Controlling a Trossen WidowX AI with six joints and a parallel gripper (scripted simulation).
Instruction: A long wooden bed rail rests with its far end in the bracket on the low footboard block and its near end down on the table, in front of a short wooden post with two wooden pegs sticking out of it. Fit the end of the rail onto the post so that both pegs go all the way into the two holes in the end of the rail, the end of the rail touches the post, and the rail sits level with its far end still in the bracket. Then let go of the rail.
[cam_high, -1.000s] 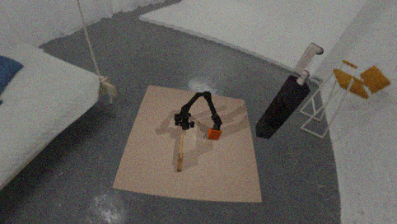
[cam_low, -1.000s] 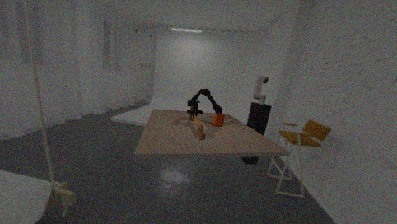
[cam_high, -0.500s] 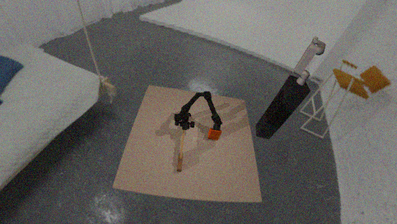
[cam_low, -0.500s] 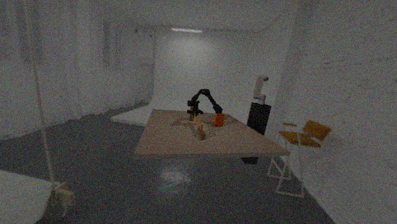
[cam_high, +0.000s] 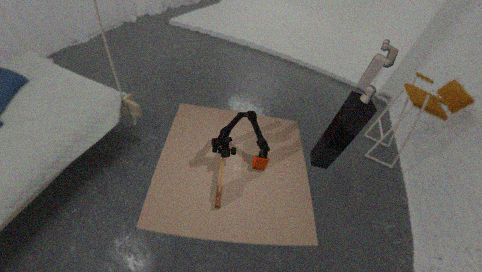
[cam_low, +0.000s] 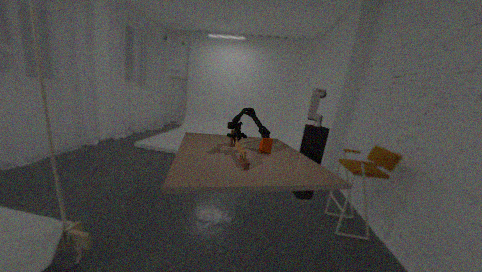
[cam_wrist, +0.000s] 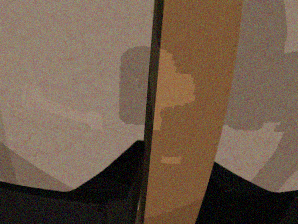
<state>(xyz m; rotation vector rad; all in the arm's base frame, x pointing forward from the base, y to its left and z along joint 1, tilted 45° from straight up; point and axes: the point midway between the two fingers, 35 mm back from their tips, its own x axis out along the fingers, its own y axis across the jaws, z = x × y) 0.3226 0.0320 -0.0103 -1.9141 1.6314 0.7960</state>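
long pale wooden rail (cam_high: 219, 185) lying on the worktop (cam_high: 280, 210); end effector (cam_high: 223, 148) pinching its upper end; wrist view alone shows grain (cam_wrist: 193, 96), dark fingers flanking.

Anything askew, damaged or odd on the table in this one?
Nothing stands out. The gripper is shut on the upper end of the wooden rail, which runs toward the front of the table. The frames are dim but show no pegs.
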